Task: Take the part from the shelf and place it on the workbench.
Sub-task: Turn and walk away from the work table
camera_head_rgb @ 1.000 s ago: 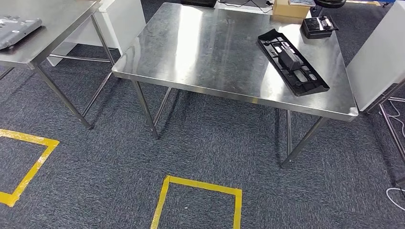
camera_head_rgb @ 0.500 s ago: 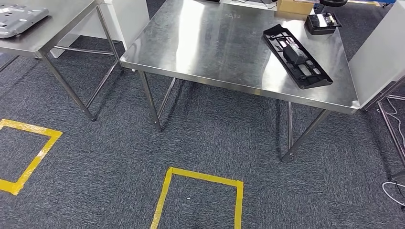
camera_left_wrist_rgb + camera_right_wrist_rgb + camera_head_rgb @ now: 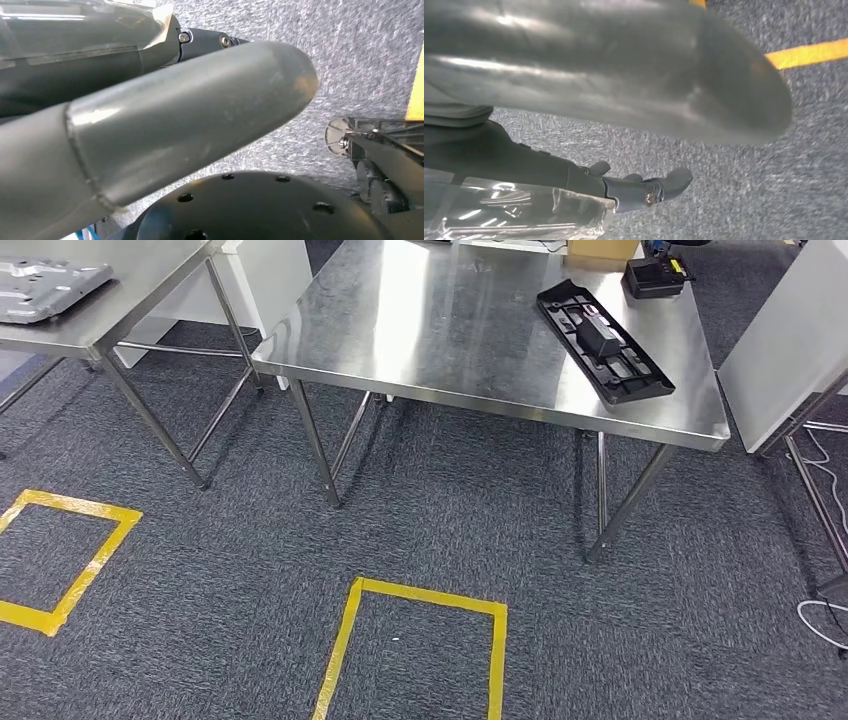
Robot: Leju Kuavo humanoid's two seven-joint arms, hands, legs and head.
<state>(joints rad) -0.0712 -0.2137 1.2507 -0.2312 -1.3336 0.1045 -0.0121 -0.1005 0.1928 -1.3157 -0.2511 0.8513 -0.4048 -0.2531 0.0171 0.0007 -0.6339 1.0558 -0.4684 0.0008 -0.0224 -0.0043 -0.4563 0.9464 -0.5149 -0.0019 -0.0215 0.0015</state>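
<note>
Above grey carpet, each robot hand, left and right, hangs with fingers straight, holding nothing.

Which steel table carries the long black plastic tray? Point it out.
The large stainless steel table in the middle holds the long black plastic tray near its right edge; the steel table at left carries a grey metal plate.
</note>
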